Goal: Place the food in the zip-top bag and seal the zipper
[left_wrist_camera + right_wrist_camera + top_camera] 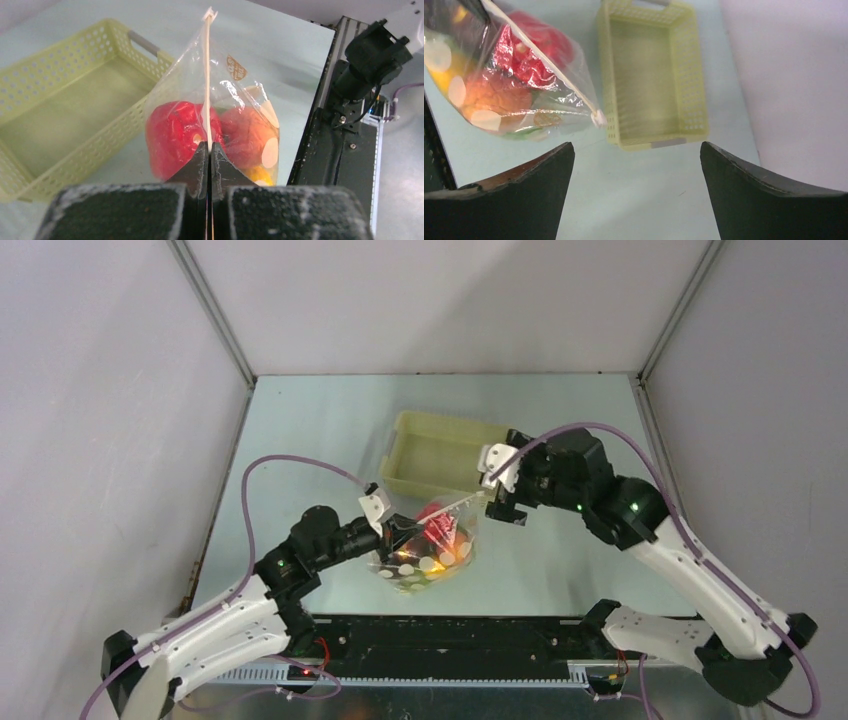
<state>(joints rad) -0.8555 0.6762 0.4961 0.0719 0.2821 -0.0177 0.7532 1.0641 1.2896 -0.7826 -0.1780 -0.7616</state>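
The left gripper pinches one end of the zipper, holding the zip-top bag of food up beside the basket, while the right gripper gapes wide and empty, so the loaded bag could slip or an unsealed stretch reopen.

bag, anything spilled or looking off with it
Nothing stands out. The food sits inside the bag, whose zipper strip is pinched at one end by the left tool. The right tool is open, apart from it. The basket stands upright.
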